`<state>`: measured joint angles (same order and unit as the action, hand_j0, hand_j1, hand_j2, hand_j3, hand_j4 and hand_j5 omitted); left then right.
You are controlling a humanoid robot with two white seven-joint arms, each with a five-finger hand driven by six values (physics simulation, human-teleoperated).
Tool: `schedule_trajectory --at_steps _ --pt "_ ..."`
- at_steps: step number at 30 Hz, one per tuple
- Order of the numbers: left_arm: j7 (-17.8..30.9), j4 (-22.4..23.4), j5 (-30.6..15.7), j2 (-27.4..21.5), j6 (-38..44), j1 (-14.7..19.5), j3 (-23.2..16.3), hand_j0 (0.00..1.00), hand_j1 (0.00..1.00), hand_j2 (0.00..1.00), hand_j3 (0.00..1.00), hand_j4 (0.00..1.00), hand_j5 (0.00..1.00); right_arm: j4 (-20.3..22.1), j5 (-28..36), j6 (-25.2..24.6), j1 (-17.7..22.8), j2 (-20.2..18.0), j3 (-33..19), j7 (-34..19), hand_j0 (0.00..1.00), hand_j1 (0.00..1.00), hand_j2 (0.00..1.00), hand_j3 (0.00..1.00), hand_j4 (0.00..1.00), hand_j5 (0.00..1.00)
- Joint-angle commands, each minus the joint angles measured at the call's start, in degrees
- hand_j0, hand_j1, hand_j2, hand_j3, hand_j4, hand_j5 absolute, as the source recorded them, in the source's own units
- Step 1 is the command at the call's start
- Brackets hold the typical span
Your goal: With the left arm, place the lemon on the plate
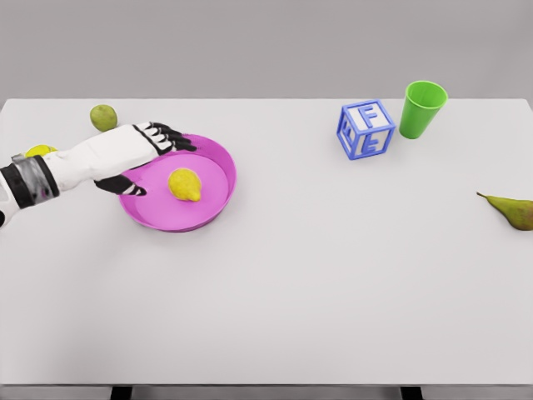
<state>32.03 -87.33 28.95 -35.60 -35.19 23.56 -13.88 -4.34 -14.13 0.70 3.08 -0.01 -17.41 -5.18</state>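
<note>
I see the lemon (185, 184) resting on the plate (218, 202), left of centre; my left hand (137, 150) is released, fingers (171, 136) spread; only pulling away remains.

The left arm (58, 171) half hides a yellow fruit (39, 151); the pear (510, 210) is edge-cropped.

white table (275, 283) bearing pink plate (212, 200) left, lime (103, 117) upper left, block (366, 129) and cup (422, 109) upper right, pear (512, 210) right edge.
</note>
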Motion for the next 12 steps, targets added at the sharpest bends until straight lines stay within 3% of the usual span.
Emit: schedule_trajectory --at_steps 1,6,12 --pt "0.0 -2.9 -10.3 -7.6 0.2 -0.4 1.4 1.0 1.0 1.0 1.0 1.0 1.0 -0.1 0.0 0.0 0.0 0.0 0.0 0.0 1.0 1.0 1.0 1.0 1.0 1.0" --pt "0.0 -2.9 -11.4 -9.4 0.2 -3.4 4.2 1.0 1.0 1.0 1.0 1.0 1.0 -0.1 0.0 0.0 0.0 0.0 0.0 0.0 1.0 1.0 1.0 1.0 1.0 1.0" --pt "0.0 -2.6 -11.0 -9.6 0.2 -3.9 4.4 1.0 1.0 1.0 1.0 1.0 1.0 0.0 0.0 0.0 0.0 0.0 0.0 0.0 1.0 1.0 1.0 1.0 1.0 1.0"
